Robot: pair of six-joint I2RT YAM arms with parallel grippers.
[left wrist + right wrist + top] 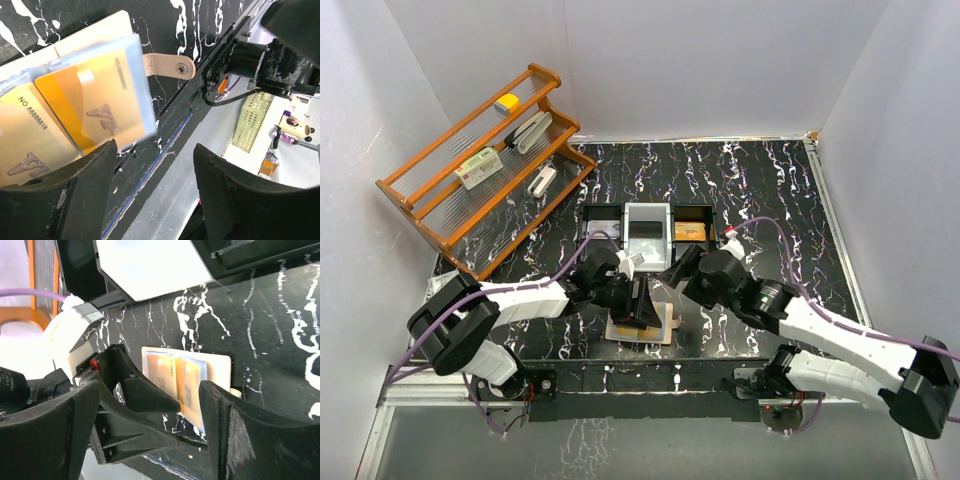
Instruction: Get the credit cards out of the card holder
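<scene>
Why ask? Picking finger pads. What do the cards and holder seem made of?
Cards: glossy hard plastic, apparently; glare streaks and raised lettering show. Holder: matte beige leather or imitation, can't tell which; its tab carries a metallic snap.

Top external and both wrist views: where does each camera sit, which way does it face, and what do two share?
Top external: above, behind the robot, looking down on the table; left arm, right arm, left gripper and right gripper show.
Left wrist: on the left arm, facing the table's near edge past the card holder; its open gripper shows.
Right wrist: on the right arm, facing the card holder; its open gripper frames the left one.
Shared: both wrist views show the card holder's orange credit cards.
</scene>
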